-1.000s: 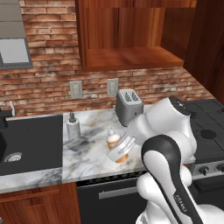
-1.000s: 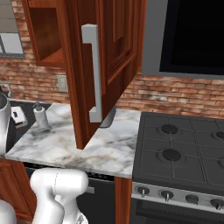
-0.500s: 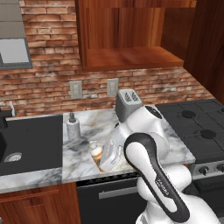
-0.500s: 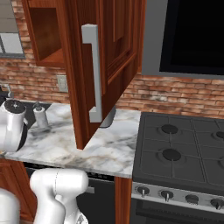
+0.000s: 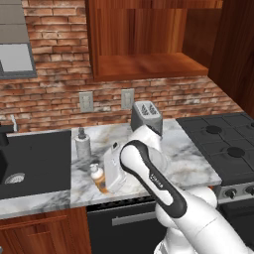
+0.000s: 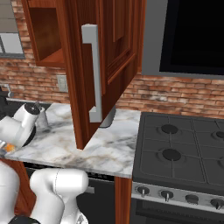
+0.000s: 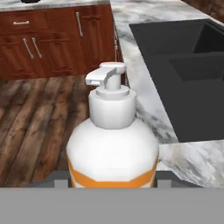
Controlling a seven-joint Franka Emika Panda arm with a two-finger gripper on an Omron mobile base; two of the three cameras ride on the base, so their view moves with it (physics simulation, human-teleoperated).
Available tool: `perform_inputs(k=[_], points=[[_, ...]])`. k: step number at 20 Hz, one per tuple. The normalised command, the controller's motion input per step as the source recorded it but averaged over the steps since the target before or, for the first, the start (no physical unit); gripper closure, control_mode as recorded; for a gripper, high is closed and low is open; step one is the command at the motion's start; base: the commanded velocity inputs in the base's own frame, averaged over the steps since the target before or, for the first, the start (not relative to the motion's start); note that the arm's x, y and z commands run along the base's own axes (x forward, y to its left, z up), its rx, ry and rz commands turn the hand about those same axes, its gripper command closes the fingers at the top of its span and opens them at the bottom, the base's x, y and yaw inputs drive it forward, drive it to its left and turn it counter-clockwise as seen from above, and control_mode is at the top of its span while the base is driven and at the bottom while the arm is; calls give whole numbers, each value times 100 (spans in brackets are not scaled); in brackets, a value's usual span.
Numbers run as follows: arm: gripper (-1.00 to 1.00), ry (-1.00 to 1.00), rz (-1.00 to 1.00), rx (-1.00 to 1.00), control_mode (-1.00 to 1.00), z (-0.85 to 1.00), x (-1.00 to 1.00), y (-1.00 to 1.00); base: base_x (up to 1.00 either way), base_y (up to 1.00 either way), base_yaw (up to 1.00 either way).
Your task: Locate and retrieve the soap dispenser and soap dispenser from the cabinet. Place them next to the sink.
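End effector (image 7: 112, 186) clenched on orange soap dispenser (image 7: 112, 144) over the counter (image 5: 193, 163) edge; no readable label

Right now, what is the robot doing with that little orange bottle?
The robot's arm is bent low over the marble counter, and its fingers are shut on the small orange soap bottle with the white pump, near the counter's front edge. The black sink is just to the side. The taller grey soap bottle already stands beside the sink. The cabinet above is open, its shelf bare.

Red brick wall (image 5: 49, 99), wood floor (image 7: 39, 113)
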Motion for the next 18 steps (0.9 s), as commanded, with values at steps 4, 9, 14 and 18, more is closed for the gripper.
perform_inputs(k=[4,9,14,18], points=[[100,0,8,8,-100,-1,29,-4,0,0,0],[100,0,-1,15,-100,0,48,-18,0,0,0],[100,0,-2,11,-100,-20,56,-17,0,0,0],[100,-4,0,1,-100,-25,28,-3,0,0,0]])
